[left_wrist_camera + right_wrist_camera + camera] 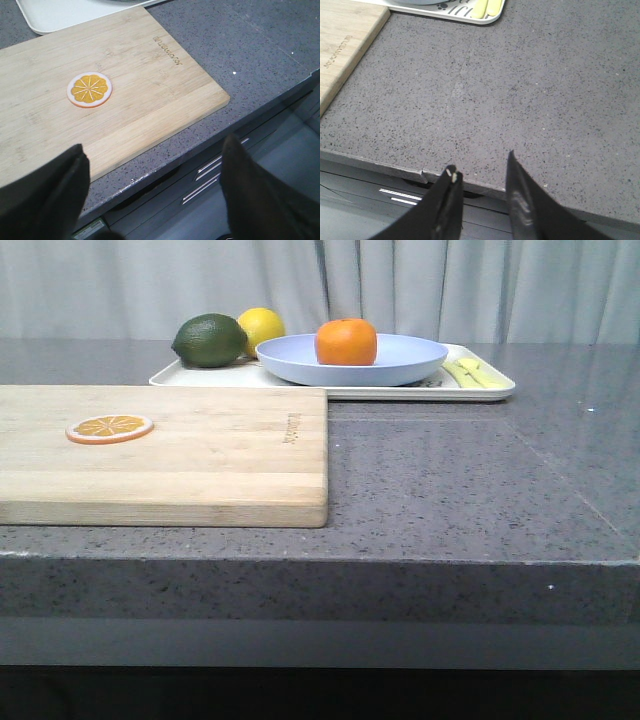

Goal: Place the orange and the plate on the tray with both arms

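Left gripper has broad, matte black, wedge-shaped fingers. Right gripper has narrower glossy black fingers, one tip possibly chipped pale.

Soft even light, mostly sharp

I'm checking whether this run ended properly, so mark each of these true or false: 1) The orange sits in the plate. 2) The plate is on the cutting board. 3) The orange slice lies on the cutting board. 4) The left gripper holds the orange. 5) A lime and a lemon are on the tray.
1) True. The orange rests in the plate.
2) False. The plate stands on the tray, behind the cutting board.
3) True. The orange slice lies flat on the board.
4) False. The left gripper is open and empty, its fingers hanging over the counter's front edge.
5) True. The lime and lemon sit at the tray's left end.
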